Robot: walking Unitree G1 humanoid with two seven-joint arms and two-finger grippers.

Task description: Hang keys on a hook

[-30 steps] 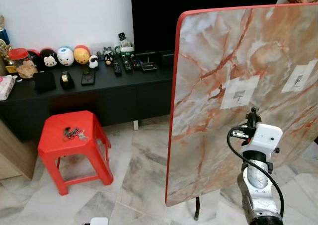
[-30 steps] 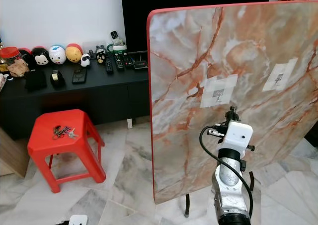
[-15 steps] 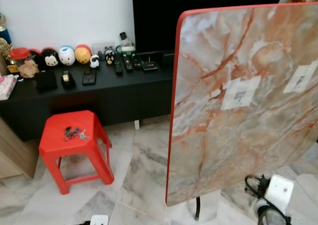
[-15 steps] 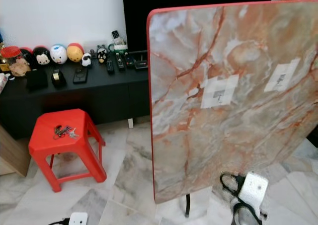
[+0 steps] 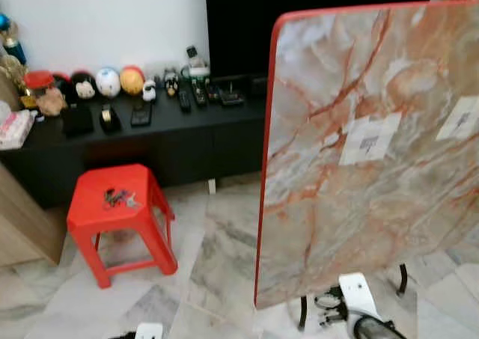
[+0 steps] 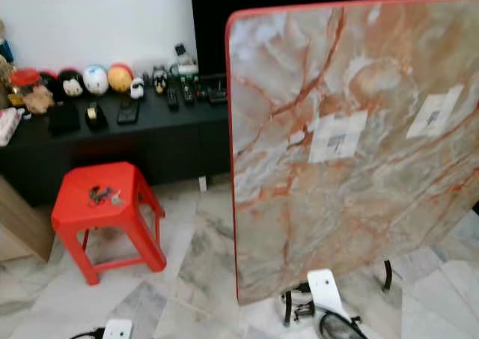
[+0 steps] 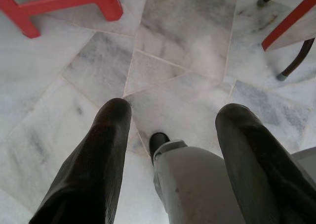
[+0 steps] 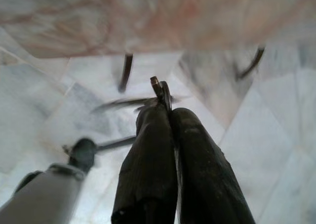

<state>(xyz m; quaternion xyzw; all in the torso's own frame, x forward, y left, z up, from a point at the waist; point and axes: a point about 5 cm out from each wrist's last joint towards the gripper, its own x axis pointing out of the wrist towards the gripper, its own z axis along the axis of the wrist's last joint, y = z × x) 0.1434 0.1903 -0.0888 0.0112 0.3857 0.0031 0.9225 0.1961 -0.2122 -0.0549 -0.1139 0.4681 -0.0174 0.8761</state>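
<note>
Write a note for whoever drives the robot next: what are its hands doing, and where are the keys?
Left hand: open, hanging over the pale marble floor.
Right hand: shut, low, pinching what looks like a small metal piece.
Bunch of keys: on the red plastic stool.
Small hooks on white patches: on the upright marble-pattern board; no keys seen hanging.
Left: fetch the bunch, hang it.
</note>
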